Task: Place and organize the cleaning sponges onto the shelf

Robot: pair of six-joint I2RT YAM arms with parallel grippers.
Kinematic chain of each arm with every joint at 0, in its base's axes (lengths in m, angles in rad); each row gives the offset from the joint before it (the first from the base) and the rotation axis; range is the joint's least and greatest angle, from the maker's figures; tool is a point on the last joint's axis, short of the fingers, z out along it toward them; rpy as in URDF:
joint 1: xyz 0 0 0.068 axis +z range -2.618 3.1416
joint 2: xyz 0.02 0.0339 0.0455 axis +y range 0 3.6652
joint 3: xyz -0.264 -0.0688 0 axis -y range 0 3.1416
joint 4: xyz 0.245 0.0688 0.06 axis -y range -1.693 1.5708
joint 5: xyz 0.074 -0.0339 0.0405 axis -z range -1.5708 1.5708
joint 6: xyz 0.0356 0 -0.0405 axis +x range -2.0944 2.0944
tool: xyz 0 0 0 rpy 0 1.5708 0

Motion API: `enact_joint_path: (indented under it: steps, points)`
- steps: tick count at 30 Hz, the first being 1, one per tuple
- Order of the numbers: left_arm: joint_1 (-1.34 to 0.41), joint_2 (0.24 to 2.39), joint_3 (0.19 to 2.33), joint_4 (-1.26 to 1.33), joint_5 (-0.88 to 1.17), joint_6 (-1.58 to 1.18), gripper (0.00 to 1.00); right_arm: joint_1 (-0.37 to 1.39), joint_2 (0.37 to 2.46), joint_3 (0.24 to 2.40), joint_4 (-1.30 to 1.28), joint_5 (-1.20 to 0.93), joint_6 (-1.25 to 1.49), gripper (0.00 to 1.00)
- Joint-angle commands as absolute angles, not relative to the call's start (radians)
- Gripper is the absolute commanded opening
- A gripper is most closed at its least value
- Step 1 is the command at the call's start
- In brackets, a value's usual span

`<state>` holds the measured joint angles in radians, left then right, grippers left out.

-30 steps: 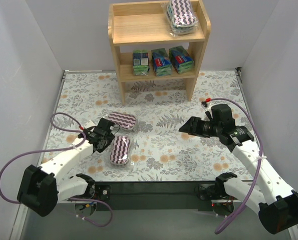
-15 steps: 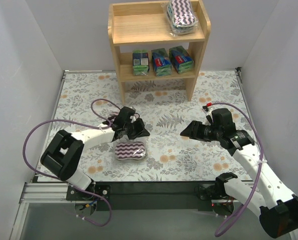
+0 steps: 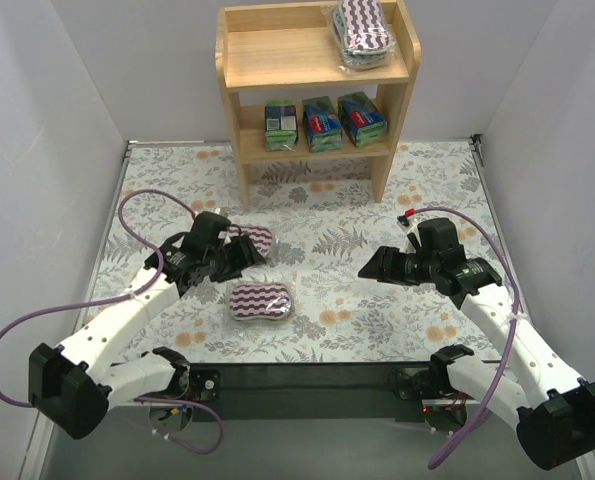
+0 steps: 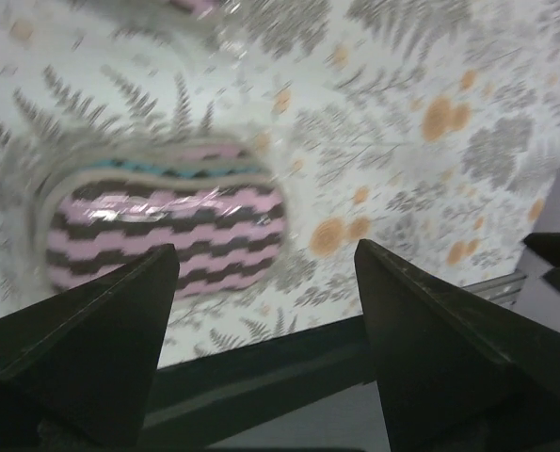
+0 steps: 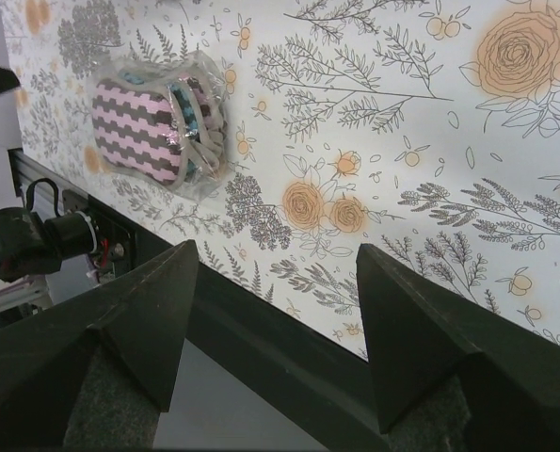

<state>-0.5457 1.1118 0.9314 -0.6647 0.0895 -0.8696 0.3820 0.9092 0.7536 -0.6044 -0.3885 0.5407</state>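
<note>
Left claw (image 4: 265, 250): apart, empty, above oval purple-white striped plastic-wrapped sponge (image 4: 167, 231), seemingly not touching.
Right claw (image 5: 275, 250): apart, empty.
Surface: floral tabletop (image 5: 430, 141).
Room: white walls (image 3: 47, 100).

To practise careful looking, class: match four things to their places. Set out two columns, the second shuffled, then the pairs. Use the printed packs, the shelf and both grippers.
1 printed packs
2 shelf
3 left gripper
4 right gripper

a at the back of the table
b beside a striped sponge
c on the lower tier
d over the table's right half, no sponge near

Pairs: 1-c, 2-a, 3-b, 4-d
</note>
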Motion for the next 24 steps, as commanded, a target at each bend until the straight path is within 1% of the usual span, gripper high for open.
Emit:
enact_joint_path:
  steps: [1, 5, 8, 12, 15, 19, 24]
  points:
    - [-0.546, 1.028, 0.841, -0.914, 0.083, -0.856, 0.71, 0.390, 0.920, 0.733, -0.600, -0.422, 0.500, 0.63]
    - [-0.546, 0.954, 0.813, -0.989, 0.052, -0.865, 0.73, 0.391, 0.928, 0.713, -0.578, -0.443, 0.503, 0.63]
    - [-0.543, 0.933, 0.766, -1.003, 0.055, -0.861, 0.73, 0.393, 0.934, 0.696, -0.561, -0.459, 0.508, 0.63]
    - [-0.540, 0.881, 0.628, -0.961, 0.043, -0.868, 0.73, 0.393, 0.940, 0.698, -0.557, -0.460, 0.503, 0.63]
    - [-0.535, 0.858, 0.606, -0.887, 0.069, -0.874, 0.72, 0.393, 0.945, 0.699, -0.552, -0.463, 0.502, 0.63]
    - [-0.534, 0.917, 0.632, -0.841, 0.054, -0.876, 0.70, 0.393, 0.950, 0.700, -0.546, -0.472, 0.502, 0.63]
    - [-0.534, 1.012, 0.650, -0.729, 0.069, -0.865, 0.66, 0.394, 0.946, 0.703, -0.546, -0.472, 0.500, 0.63]
